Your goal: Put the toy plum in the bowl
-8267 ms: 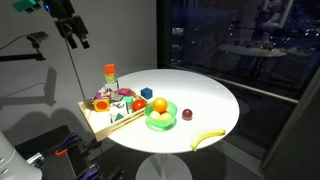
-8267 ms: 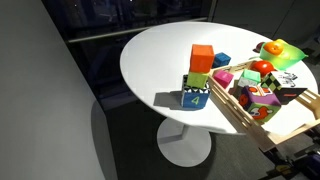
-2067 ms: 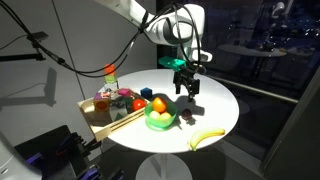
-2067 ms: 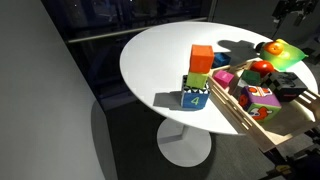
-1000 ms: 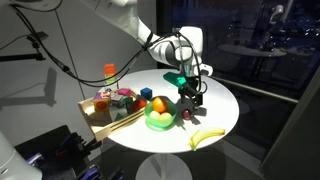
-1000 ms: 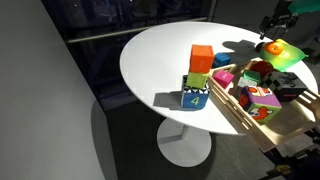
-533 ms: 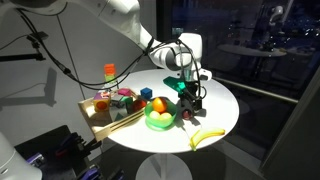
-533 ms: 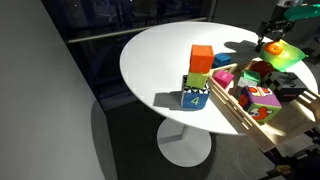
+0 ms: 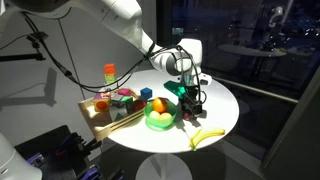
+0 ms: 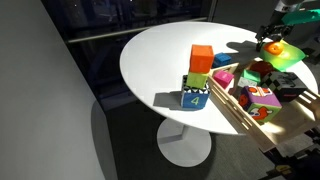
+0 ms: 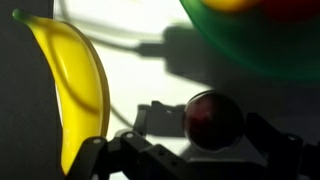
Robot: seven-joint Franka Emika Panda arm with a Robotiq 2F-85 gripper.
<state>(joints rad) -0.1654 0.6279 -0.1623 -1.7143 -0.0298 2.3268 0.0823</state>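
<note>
The toy plum [image 11: 212,118], dark maroon and round, lies on the white table just right of the lime-green bowl [image 9: 160,120]. In an exterior view the plum [image 9: 188,114] is mostly hidden under my gripper [image 9: 189,106]. In the wrist view my gripper [image 11: 205,150] is low over the table, jaws open, one finger on each side of the plum; the left finger stands clear of it. The bowl's rim [image 11: 250,55] fills the upper right of the wrist view. The bowl [image 10: 285,55] holds an orange round fruit [image 9: 157,105].
A yellow banana [image 9: 207,137] lies near the table's front edge, close left of the gripper in the wrist view [image 11: 75,85]. A wooden tray of coloured blocks [image 9: 112,108] stands beside the bowl. Stacked blocks [image 10: 200,75] stand on the table.
The arm has come down slightly over the last second, already low to the right of the bowl, so the open jaws now straddle the plum.
</note>
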